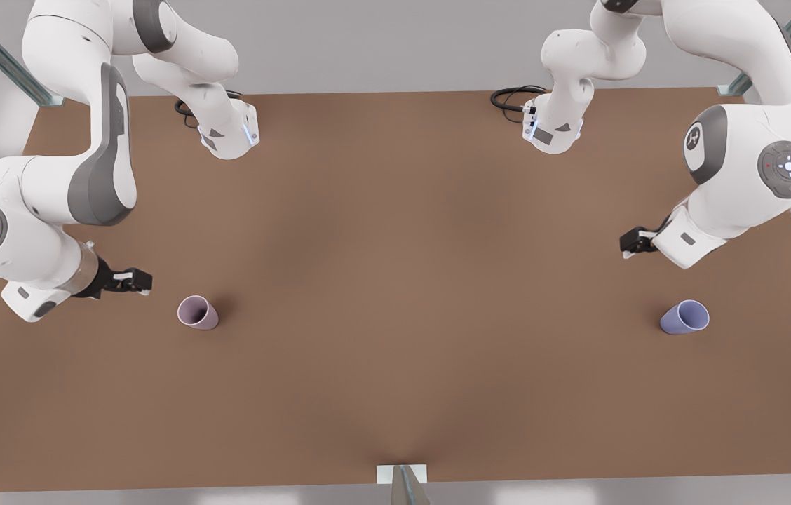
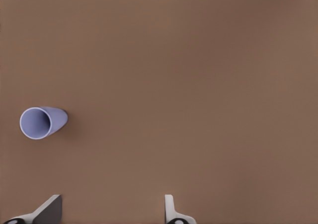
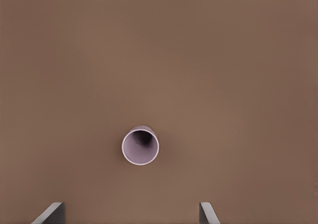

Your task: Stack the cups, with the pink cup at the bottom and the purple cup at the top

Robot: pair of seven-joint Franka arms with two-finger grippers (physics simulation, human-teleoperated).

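The pink cup (image 1: 197, 312) stands upright, mouth up, on the brown table toward the front view's left; the right wrist view looks down into the pink cup (image 3: 140, 145). My right gripper (image 1: 139, 282) hovers just to the left of it, and my right gripper (image 3: 130, 214) is open and holds nothing. The purple cup (image 1: 684, 317) stands upright toward the front view's right, and the purple cup (image 2: 41, 122) lies off to one side in the left wrist view. My left gripper (image 1: 630, 244) hangs behind it and a little to its left; my left gripper (image 2: 110, 211) is open and holds nothing.
The brown table (image 1: 395, 280) spreads wide between the two cups. Both arm bases (image 1: 231, 133) (image 1: 553, 130) with black cables (image 1: 511, 97) sit at the back edge. A small metal bracket (image 1: 402, 477) sticks up at the front edge.
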